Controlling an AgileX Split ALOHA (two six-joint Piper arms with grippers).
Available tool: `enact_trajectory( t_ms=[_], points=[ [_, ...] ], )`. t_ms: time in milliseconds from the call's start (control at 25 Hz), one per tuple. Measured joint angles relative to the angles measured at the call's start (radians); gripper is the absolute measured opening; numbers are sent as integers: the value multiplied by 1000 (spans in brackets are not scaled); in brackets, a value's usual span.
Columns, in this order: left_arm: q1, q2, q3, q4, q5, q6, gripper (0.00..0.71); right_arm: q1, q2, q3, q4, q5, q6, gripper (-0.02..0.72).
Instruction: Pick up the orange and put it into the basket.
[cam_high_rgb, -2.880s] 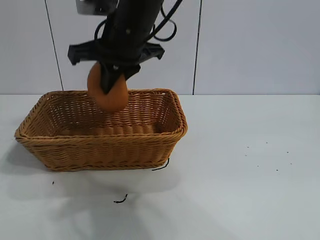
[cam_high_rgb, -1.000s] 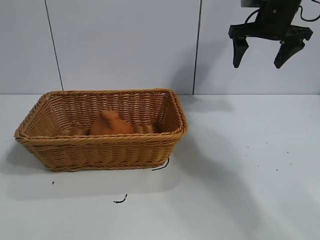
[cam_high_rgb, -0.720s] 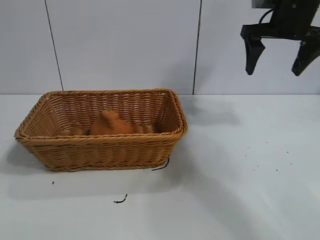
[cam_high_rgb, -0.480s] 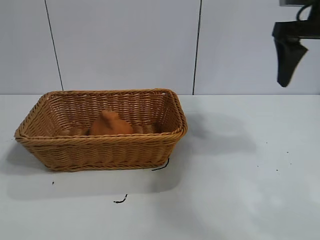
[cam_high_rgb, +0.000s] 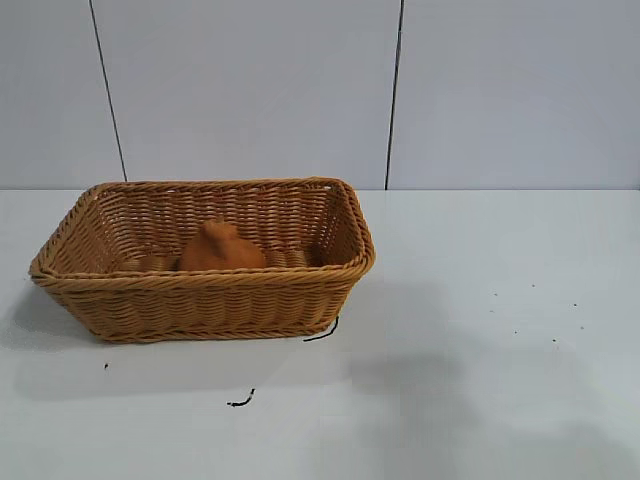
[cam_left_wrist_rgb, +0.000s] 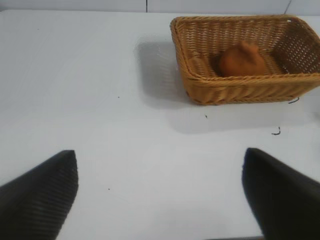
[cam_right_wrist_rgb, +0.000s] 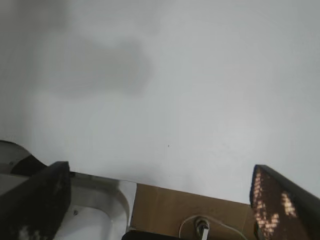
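Note:
The orange (cam_high_rgb: 221, 248) lies inside the tan wicker basket (cam_high_rgb: 200, 300), knob upward, at the left of the table. Both also show in the left wrist view, the orange (cam_left_wrist_rgb: 243, 59) in the basket (cam_left_wrist_rgb: 200, 85) far from my left gripper (cam_left_wrist_rgb: 159, 160), which is open and empty over bare table. My right gripper (cam_right_wrist_rgb: 160, 170) is open and empty above the table's edge. Neither gripper shows in the exterior view.
Two short black threads lie on the table in front of the basket (cam_high_rgb: 240, 400) and at its near right corner (cam_high_rgb: 322, 332). In the right wrist view, brown cardboard (cam_right_wrist_rgb: 210, 215) and a white base (cam_right_wrist_rgb: 95, 210) lie beyond the table's edge.
The right arm let the orange go into the basket, then moved up and to the right with fingers open, out of the exterior view. The orange and basket stay still.

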Motion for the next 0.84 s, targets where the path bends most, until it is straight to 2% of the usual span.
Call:
enact_trajectory(
  t_ms=[520, 840],
  points=[
    [0, 0, 0, 0, 0, 0, 639, 0, -499, 7, 0, -14, 0, 695],
    [0, 0, 0, 0, 0, 0, 639, 2, -543, 7, -3, -13, 0, 695]
  ],
)
